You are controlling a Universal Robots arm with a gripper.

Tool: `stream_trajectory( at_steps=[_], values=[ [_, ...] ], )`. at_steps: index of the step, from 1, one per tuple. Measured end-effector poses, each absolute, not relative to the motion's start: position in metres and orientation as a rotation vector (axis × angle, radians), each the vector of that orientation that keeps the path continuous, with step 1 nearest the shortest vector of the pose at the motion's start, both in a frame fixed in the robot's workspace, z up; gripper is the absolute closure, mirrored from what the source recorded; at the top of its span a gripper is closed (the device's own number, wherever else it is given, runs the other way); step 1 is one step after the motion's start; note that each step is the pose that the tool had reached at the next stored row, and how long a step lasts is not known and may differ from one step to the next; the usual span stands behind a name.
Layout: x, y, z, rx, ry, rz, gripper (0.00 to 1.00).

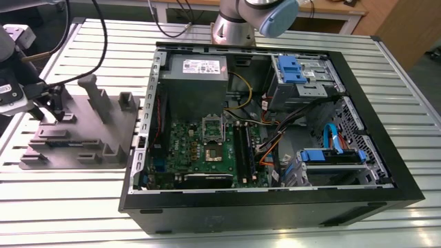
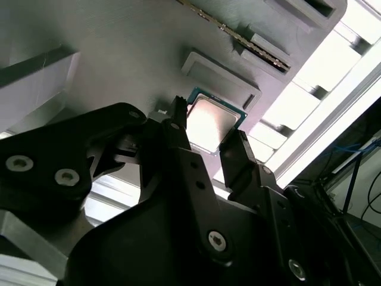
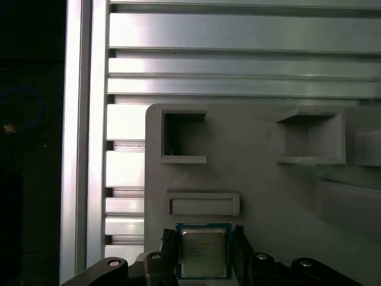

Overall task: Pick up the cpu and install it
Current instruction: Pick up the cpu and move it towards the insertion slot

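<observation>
The cpu [image 2: 211, 122] is a small square chip with a silver top and a thin green edge. It lies flat at the grey holder block [image 3: 268, 196], beside a raised rectangular frame [image 3: 202, 204]. My gripper [image 2: 207, 126] has one black finger against each of two opposite sides of the cpu [image 3: 203, 253], and the fingers [image 3: 168, 245] look closed on it. In the exterior view my gripper [image 1: 57, 111] stands over the holder block [image 1: 76, 134] at the exterior view's left. The motherboard [image 1: 186, 150] lies in the open computer case, with its socket [image 1: 212, 151] uncovered.
The black computer case [image 1: 276, 206] lies open on the slatted metal table [image 1: 69, 206], with a grey power supply [image 1: 196, 72], blue drive brackets [image 1: 289, 67] and loose cables inside. A green memory stick [image 2: 238, 37] rests in a slot of the holder block. Upright posts [image 1: 93, 93] rise from the block.
</observation>
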State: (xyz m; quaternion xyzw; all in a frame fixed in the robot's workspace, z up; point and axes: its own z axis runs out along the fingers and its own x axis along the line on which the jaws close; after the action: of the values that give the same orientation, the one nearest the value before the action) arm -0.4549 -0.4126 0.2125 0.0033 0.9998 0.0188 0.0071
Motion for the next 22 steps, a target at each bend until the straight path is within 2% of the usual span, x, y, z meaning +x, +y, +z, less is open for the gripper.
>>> stream_trajectory(
  at_steps=[22],
  values=[
    [-0.455,-0.413,0.264,0.010,3.127,0.059,0.53]
  ],
)
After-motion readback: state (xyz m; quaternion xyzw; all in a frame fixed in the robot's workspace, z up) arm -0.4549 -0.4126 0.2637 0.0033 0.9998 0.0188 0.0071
